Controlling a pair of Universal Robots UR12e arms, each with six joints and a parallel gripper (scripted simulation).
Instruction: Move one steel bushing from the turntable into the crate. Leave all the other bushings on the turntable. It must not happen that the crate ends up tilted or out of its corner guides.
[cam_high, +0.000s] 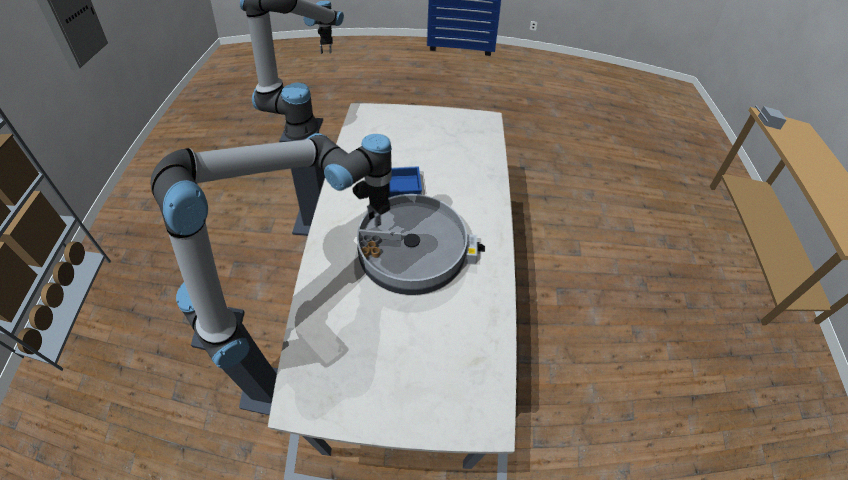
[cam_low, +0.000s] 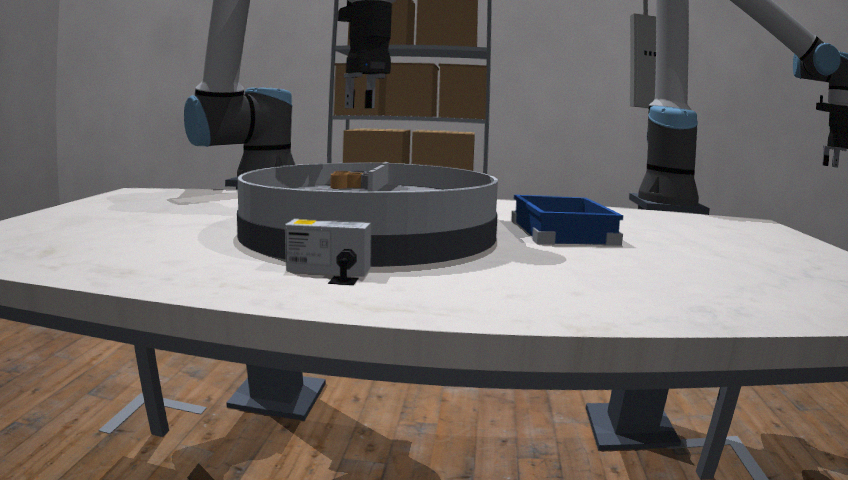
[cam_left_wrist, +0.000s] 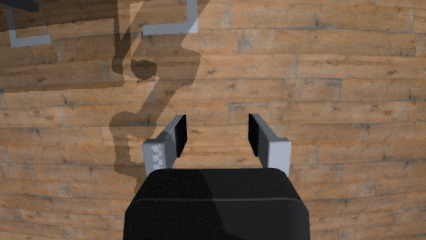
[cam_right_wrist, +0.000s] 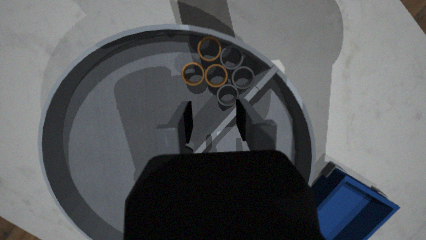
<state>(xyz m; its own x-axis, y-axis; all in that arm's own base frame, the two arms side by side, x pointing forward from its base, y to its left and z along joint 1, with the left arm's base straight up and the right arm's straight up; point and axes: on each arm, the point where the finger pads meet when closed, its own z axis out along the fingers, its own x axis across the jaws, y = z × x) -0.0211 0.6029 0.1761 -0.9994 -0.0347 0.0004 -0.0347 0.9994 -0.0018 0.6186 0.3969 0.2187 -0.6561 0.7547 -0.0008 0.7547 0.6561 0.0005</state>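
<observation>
Left gripper (cam_high: 325, 49) (cam_low: 831, 157) (cam_left_wrist: 217, 136): jaws wide apart, over the floor; steel bushings (cam_right_wrist: 227, 95) upright in the turntable (cam_high: 411, 285) (cam_low: 367, 208) (cam_right_wrist: 44, 145), bores facing up, beyond the fingertips of the right gripper (cam_high: 374, 218) (cam_low: 360, 99) (cam_right_wrist: 214, 112), its jaws apart, holding nothing; control box (cam_high: 472, 252) (cam_low: 327, 248) print too small to read; crate (cam_high: 405, 180) (cam_low: 568, 223) (cam_right_wrist: 357, 210) level in its guides

Dim wrist views, hard dark shadows

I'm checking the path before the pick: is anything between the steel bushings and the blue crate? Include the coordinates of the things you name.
Yes: the divider bar (cam_right_wrist: 233, 118) beside the steel bushings (cam_right_wrist: 243, 78), then the turntable's raised rim (cam_low: 367, 205) (cam_right_wrist: 307, 117). Lifting over both looks necessary.
</observation>
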